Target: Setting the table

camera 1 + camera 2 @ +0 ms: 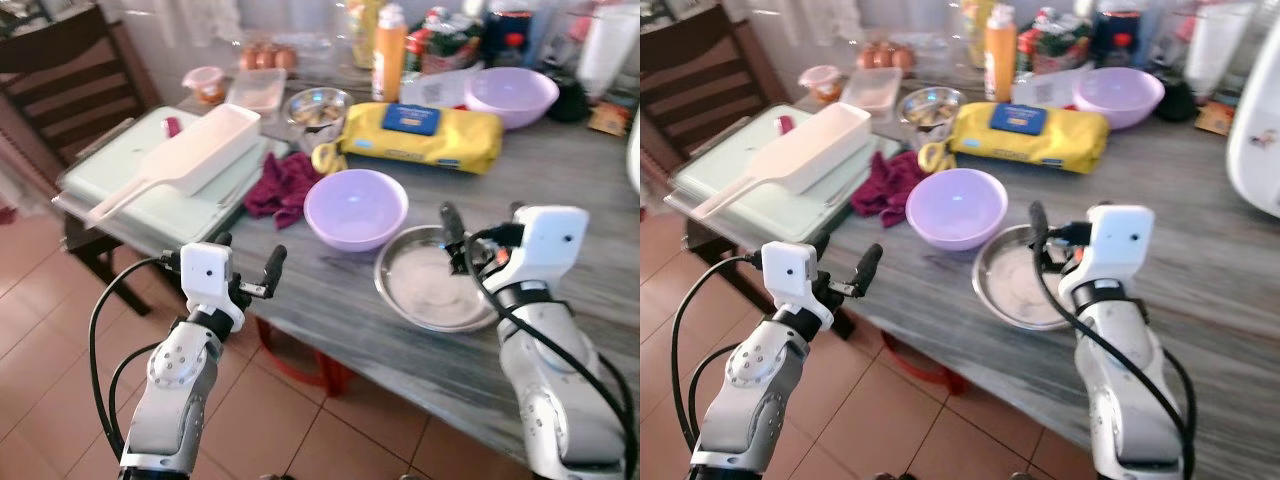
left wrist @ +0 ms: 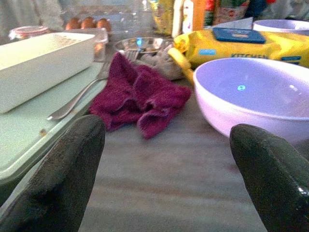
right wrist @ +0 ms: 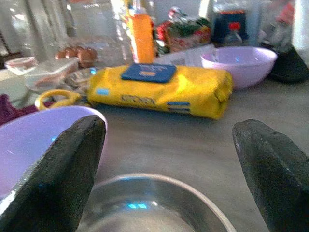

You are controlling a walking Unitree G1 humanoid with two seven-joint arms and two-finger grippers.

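**A:** So what's it doing right now?

**B:** Both arms are up at the near edge of the grey table (image 1: 560,190). The left gripper (image 1: 250,262) hangs just off the edge with its fingers (image 2: 63,179) spread wide and nothing between them. The right gripper (image 1: 482,228) sits low over the steel bowl (image 1: 435,280), fingers spread too, also holding nothing.

**A:** And the dishes?

**B:** Steel bowl's closest, near the table edge. Right beside it, toward the left, is a lavender bowl (image 1: 355,208); can't tell if they touch. Left of that there's a crumpled maroon cloth (image 1: 282,187), then a pale green tray (image 1: 150,205) with a white scoop-shaped container (image 1: 200,155) and a fork (image 2: 79,96) on it.

**A:** Further back?

**B:** Yellow wipes pack (image 1: 425,135), a small steel bowl (image 1: 316,108), a second lavender bowl (image 1: 512,95), an orange bottle (image 1: 388,52), and some eggs (image 1: 268,57).
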